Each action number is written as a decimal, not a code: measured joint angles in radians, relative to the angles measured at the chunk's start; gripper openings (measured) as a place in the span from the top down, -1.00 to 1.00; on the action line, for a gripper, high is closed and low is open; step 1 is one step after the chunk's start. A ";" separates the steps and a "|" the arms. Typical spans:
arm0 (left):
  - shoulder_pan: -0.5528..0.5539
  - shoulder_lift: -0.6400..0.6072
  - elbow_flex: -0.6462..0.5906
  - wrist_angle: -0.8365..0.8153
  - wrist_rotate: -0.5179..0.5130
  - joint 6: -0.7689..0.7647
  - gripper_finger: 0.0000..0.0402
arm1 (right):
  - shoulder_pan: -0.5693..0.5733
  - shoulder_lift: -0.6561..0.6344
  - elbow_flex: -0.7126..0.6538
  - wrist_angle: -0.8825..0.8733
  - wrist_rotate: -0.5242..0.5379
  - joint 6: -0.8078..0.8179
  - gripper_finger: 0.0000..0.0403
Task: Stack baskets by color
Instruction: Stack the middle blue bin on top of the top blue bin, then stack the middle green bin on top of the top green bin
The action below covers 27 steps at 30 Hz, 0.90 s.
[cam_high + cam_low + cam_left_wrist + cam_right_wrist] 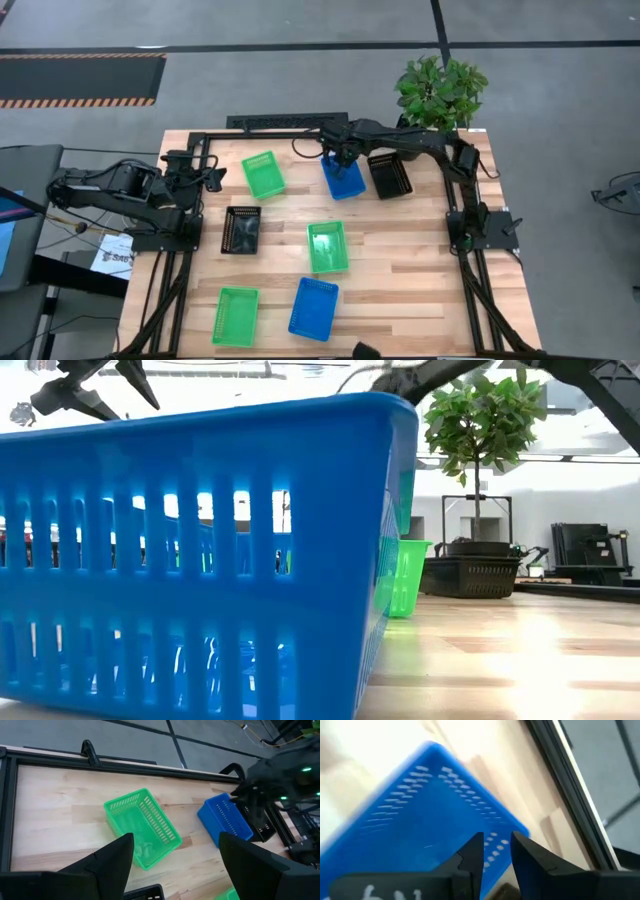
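My right gripper [340,162] [496,840] is partly open over a blue basket [345,180] [225,817] at the table's far middle. That basket is between a green basket [263,172] [142,827] and a black basket [390,175]. On the table lie a second black basket [241,229], two more green baskets [327,246] [235,315] and a second blue basket [314,307] [200,560]. My left gripper [212,177] [176,837] waits open above the far left, empty. My right gripper is above the blue basket [492,851] near a corner at its far end, its fingers apart. The fingers come from above, slanting down. Whether the basket sits flat on the table I cannot tell.
A potted plant [440,92] stands at the far right corner, just behind the black basket. A black frame [200,135] edges the table's far and side borders. Bare wood [420,280] shows at the right and near right.
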 joint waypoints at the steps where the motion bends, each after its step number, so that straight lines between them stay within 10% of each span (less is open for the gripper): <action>1: 0.000 0.000 0.000 0.000 0.006 0.000 -0.39 | 0.009 -0.010 0.020 -0.013 -0.022 -0.009 0.41; 11: 0.000 0.004 0.000 -0.001 0.169 0.004 -0.39 | 0.186 -0.179 0.059 -0.346 -0.263 0.198 0.30; 20: 0.000 0.007 0.000 -0.001 0.180 0.048 -0.39 | 0.411 -0.311 -0.197 -0.224 -0.220 0.709 -0.23; 27: 0.000 0.006 0.000 -0.002 0.179 0.104 -0.39 | 0.528 -0.288 -0.301 0.019 -0.205 1.023 -0.29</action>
